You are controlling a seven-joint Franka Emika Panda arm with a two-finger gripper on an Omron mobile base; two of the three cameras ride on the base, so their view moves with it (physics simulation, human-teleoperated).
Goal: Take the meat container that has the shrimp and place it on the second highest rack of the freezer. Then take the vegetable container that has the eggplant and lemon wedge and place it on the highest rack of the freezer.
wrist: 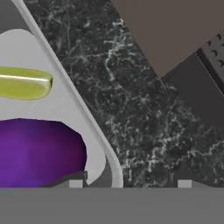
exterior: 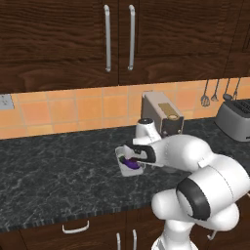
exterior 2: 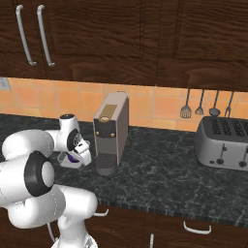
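The vegetable container [exterior: 122, 157] is a small white tray on the dark counter, just left of the coffee machine. In it lie the purple eggplant [wrist: 39, 153] and the yellow-green lemon wedge [wrist: 24, 83]. My gripper [wrist: 129, 183] hangs low over the tray's right side. Its fingertips [wrist: 75, 183] stand apart, one inside the tray by the eggplant and one outside over the counter, with the tray's rim [wrist: 65, 83] between them. The right base view has the hand [exterior 2: 80, 147] partly covering the tray [exterior 2: 68, 162]. The freezer and the meat container with the shrimp are out of view.
A brown coffee machine [exterior: 163, 114] [exterior 2: 111, 131] stands close to the right of the tray. A silver toaster [exterior 2: 225, 143] sits farther right under hanging utensils [exterior 2: 198, 106]. Dark marbled counter [exterior: 58, 171] stretches left. Wooden wall cabinets [exterior: 63, 44] hang overhead.
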